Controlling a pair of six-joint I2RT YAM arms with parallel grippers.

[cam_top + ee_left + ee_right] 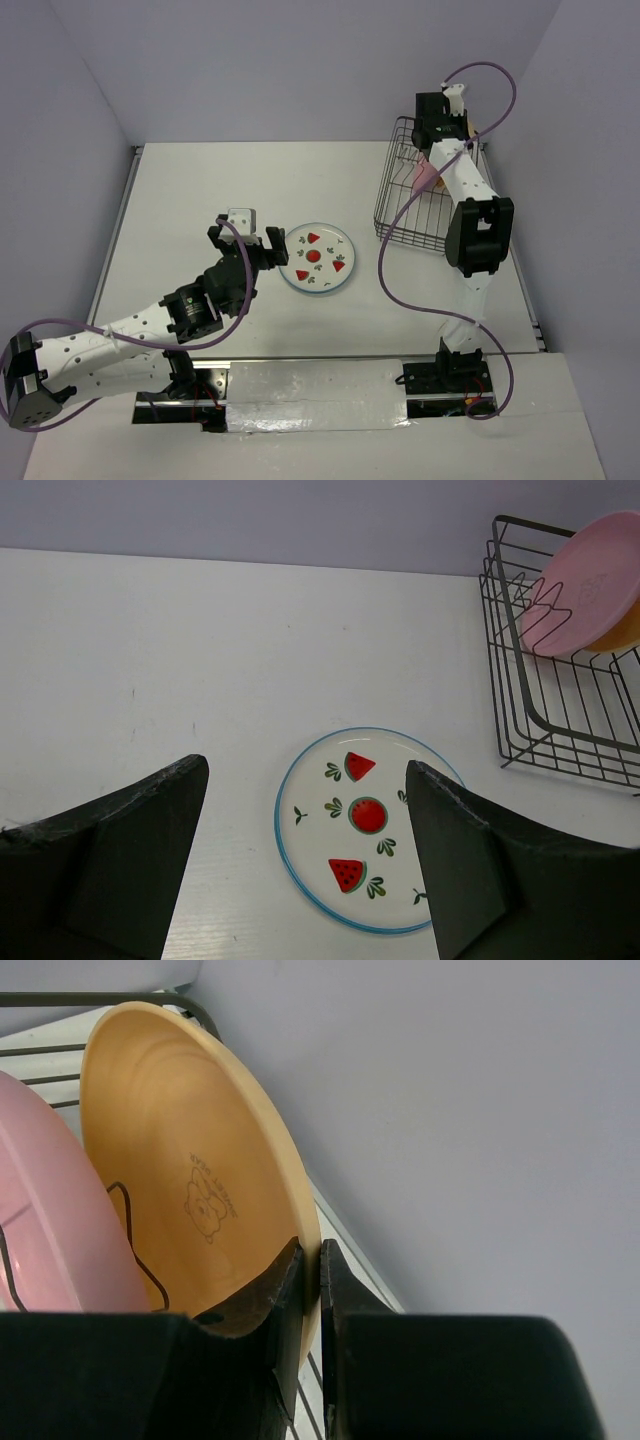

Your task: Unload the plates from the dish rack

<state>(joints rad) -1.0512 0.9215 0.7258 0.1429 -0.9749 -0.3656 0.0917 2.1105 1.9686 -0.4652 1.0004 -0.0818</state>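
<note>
The white plate with red fruit prints and green specks (316,257) lies flat on the table, outside the rack; it also shows in the left wrist view (365,825). My left gripper (247,240) is open and empty just left of it, its jaws (305,768) wide apart above the plate's near edge. The black wire dish rack (400,200) stands at the far right. The pink plate (50,1230) and the pale yellow-orange plate (190,1160) stand upright in it. My right gripper (310,1250) is shut on the yellow-orange plate's rim, reaching into the rack (440,125).
The white table (200,200) ends at a purple back wall and side walls. The rack (560,720) sits close to the right wall. The right arm's purple cable (395,270) loops over the table in front of the rack.
</note>
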